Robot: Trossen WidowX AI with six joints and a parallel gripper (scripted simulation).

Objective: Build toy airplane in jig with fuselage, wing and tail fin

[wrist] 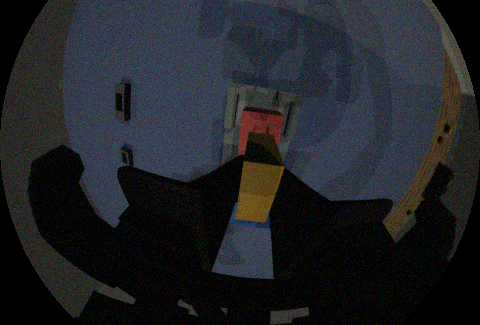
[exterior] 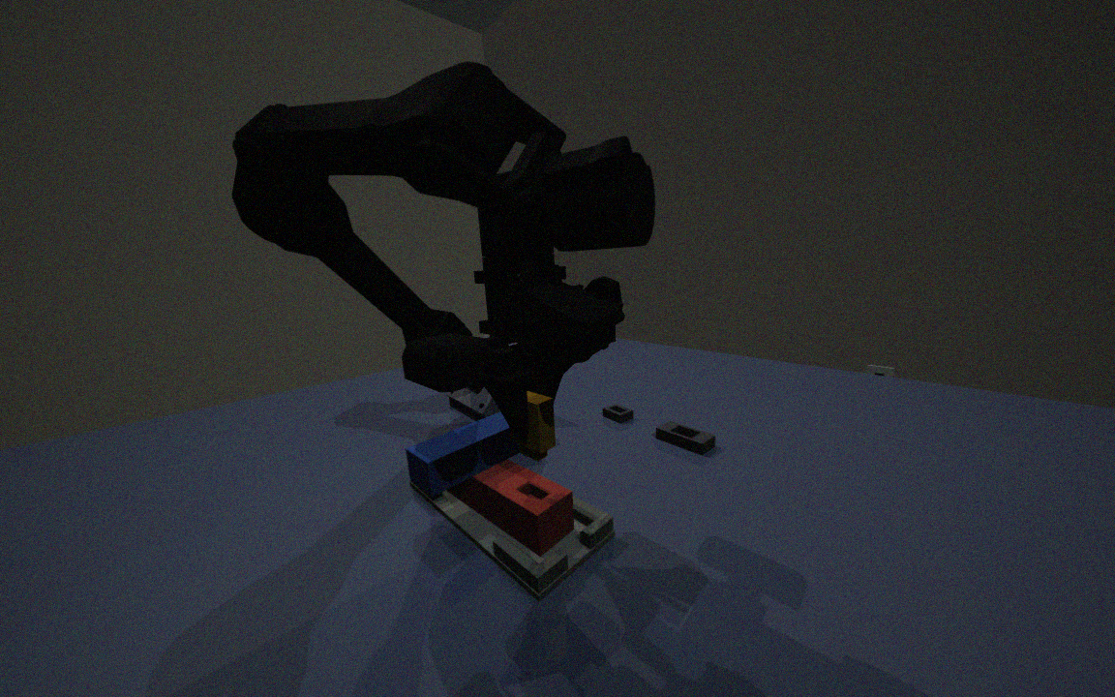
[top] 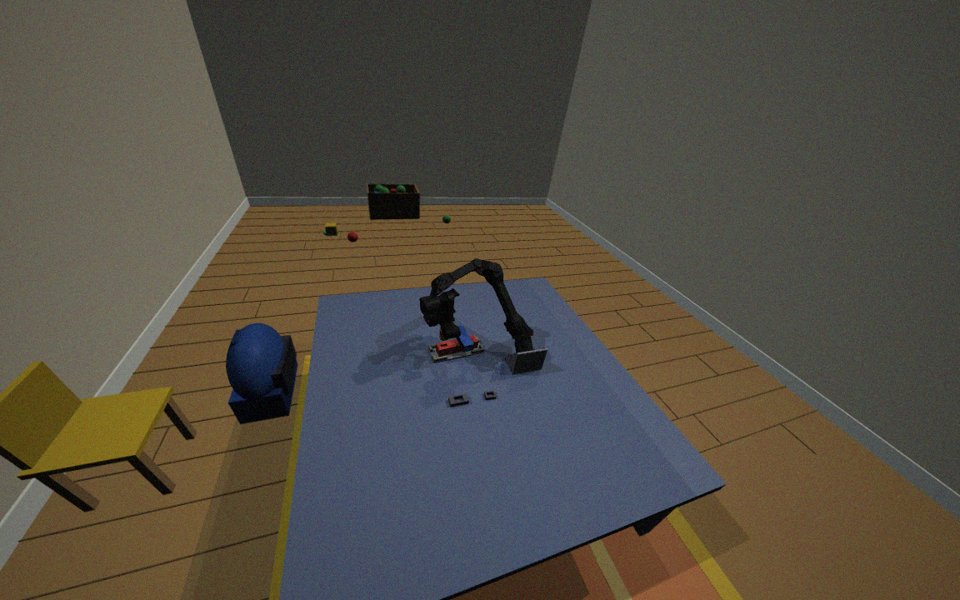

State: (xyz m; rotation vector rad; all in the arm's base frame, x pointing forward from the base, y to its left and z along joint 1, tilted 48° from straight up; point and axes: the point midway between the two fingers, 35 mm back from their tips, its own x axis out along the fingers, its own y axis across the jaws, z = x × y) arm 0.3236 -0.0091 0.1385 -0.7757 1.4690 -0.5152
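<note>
The red fuselage lies in the grey cradle. Its tail socket shows open in the exterior view. The blue wing lies across the fuselage's other end; its tab is hidden. My gripper is shut on the orange tail fin and holds it upright. In the exterior view the fin hangs behind the fuselage and beside the wing. In the wrist view it overlaps the fuselage and hides part of its top. No contact shows.
Two small dark holders, a larger one and a smaller one, lie on the blue table away from the cradle. My arm's base stands near the cradle.
</note>
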